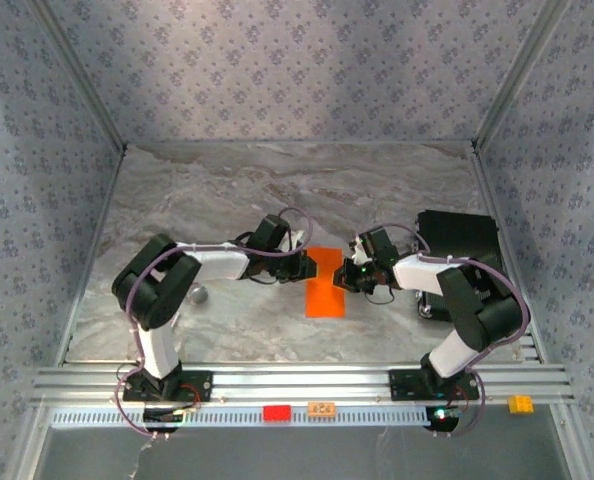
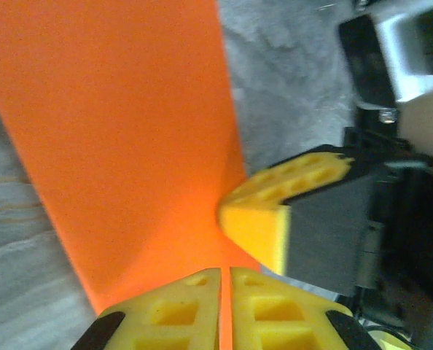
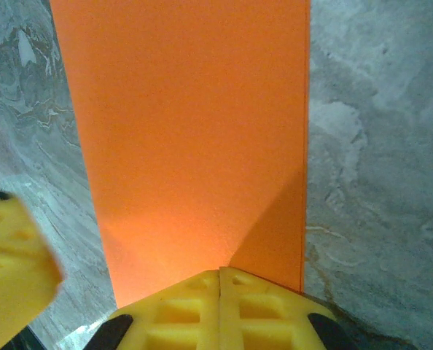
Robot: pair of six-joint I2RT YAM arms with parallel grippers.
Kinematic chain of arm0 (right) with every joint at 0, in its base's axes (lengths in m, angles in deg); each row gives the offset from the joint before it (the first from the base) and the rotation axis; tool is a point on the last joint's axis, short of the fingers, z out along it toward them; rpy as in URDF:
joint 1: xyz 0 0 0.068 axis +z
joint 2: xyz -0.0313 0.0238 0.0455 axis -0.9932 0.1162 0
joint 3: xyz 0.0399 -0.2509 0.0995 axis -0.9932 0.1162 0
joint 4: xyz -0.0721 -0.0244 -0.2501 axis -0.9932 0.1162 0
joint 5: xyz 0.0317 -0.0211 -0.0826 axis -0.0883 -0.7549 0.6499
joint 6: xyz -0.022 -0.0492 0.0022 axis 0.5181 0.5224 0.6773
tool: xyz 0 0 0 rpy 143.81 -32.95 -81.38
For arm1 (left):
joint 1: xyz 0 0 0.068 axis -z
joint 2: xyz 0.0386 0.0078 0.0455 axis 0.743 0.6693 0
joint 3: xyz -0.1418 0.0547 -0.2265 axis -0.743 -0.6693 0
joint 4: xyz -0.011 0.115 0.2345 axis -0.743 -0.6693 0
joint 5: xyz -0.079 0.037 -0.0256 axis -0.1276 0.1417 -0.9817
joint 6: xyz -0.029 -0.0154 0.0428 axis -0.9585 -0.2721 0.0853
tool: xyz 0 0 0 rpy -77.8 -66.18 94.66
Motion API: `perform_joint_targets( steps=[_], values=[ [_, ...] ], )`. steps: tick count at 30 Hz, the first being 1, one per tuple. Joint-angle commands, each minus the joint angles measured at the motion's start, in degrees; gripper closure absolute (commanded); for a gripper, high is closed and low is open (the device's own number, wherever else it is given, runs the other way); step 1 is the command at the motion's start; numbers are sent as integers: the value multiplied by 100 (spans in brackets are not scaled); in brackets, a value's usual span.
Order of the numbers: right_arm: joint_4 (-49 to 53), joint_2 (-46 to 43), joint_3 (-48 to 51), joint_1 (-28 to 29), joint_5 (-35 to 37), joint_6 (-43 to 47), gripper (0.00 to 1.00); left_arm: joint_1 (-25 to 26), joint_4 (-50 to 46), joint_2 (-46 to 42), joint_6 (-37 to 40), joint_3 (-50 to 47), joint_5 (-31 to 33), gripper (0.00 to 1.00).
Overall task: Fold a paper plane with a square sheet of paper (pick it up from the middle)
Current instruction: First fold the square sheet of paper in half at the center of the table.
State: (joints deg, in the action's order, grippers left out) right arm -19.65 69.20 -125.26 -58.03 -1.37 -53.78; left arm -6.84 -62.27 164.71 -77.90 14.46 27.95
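The left gripper [image 1: 307, 266] reaches in from the left over the table [image 1: 227, 190]. In its wrist view [image 2: 225, 275] the yellow fingers [image 2: 165, 310] are slightly apart with a thin orange line between them, and it hovers over the left edge of the sheet [image 1: 325, 290]. The sheet lies near the middle of the table between the two grippers, as a narrow upright rectangle, already doubled over by the look of it. From the right, the right gripper [image 1: 352, 273] meets its far right edge. Its wrist view [image 3: 220, 275] shows the jaws fully closed, with the orange [image 3: 187, 109] running up to them and a slanted crease shadow beside them, so it seems to pinch the paper. The paper should be light, thin and limp; it will creep on the smooth marble and crumple under a hard squeeze. It is best taken by an edge or corner, one side pinned while the other folds.
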Motion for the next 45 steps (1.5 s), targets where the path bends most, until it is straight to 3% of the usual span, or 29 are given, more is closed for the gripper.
perform_joint_targets(
  steps=[1,11,18,27,36,45],
  values=[
    [805,174,209,-70,554,94,100,7,42,239,11,110,-230,89],
    [805,217,186,-94,560,114,100,-115,-130,412,278,-427,-2,89],
    [875,222,135,-103,553,153,100,-205,-395,75,246,152,-118,88],
    [882,221,137,-108,568,152,100,-326,-311,688,103,648,-417,88],
    [874,225,124,-123,558,160,100,-348,-837,796,316,695,183,88],
    [949,243,28,-131,518,251,100,-373,-920,663,313,1264,-100,87]
  ],
)
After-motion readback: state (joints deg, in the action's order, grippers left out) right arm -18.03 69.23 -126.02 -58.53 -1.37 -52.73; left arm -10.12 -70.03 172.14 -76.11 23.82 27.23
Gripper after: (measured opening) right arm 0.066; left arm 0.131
